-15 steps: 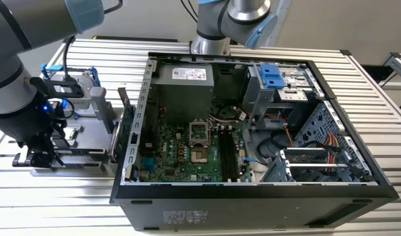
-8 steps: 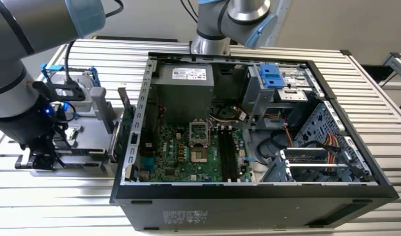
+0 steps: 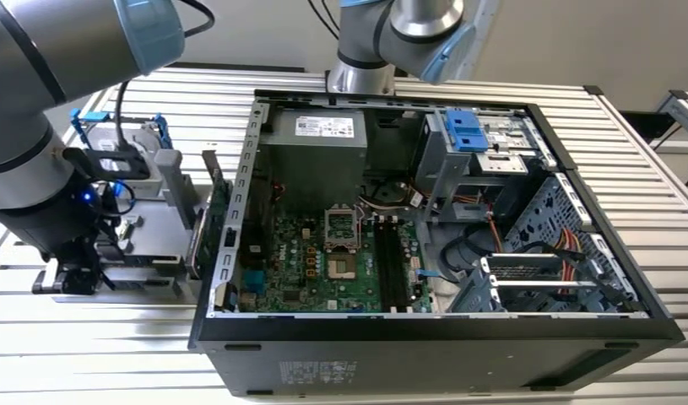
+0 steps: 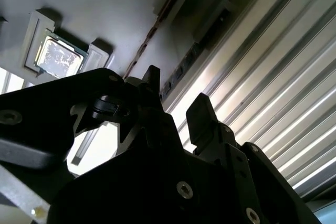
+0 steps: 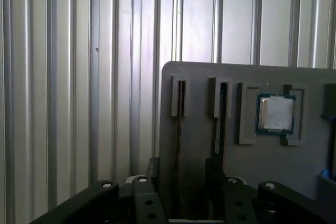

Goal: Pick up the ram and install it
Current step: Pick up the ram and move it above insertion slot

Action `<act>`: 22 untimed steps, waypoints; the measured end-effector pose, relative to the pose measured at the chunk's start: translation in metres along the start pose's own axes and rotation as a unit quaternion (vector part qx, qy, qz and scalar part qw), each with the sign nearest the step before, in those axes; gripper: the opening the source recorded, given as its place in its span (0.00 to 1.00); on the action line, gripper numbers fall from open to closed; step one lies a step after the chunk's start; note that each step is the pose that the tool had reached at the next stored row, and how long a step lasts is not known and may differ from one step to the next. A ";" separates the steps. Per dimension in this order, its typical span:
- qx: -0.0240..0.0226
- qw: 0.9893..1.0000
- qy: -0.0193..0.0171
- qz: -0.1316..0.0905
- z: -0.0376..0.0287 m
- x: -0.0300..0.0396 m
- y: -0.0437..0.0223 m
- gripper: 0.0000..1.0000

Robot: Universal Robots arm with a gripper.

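Note:
Two ram sticks stand on edge in slots of a grey holder (image 5: 199, 82): one ram stick (image 5: 178, 129) and a second one (image 5: 217, 124) beside it. My gripper (image 5: 181, 169) is open at the holder, its fingers (image 5: 152, 165) either side of the first stick without clamping it. In the second wrist view the gripper (image 4: 176, 93) has its fingers (image 4: 199, 109) apart, and the thin ram edge (image 4: 149, 35) runs up from the left fingertip. In the exterior view the gripper (image 3: 79, 274) is low at the holder (image 3: 152, 245), left of the open computer case (image 3: 434, 329).
A square silver processor (image 5: 275, 114) lies in a pocket of the holder, next to the ram slots. A hard drive with a blue bracket (image 3: 118, 135) stands behind the holder. The case's motherboard (image 3: 321, 261) lies exposed, and its near wall rises beside the holder. All rests on a slatted metal table (image 3: 96, 354).

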State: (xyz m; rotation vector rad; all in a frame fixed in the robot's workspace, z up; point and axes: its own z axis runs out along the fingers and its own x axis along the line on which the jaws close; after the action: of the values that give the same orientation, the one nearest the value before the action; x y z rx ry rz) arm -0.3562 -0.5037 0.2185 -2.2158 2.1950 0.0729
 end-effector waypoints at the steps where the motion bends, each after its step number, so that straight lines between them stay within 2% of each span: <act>1: 0.000 1.000 0.000 0.000 0.0011 0.0001 -0.0001 1.00; 22: 0.000 1.000 0.000 0.004 0.0217 0.0010 -0.0012 1.00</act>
State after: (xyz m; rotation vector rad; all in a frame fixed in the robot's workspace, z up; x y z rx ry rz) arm -0.3554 -0.5036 0.1968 -2.2080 2.2028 0.0729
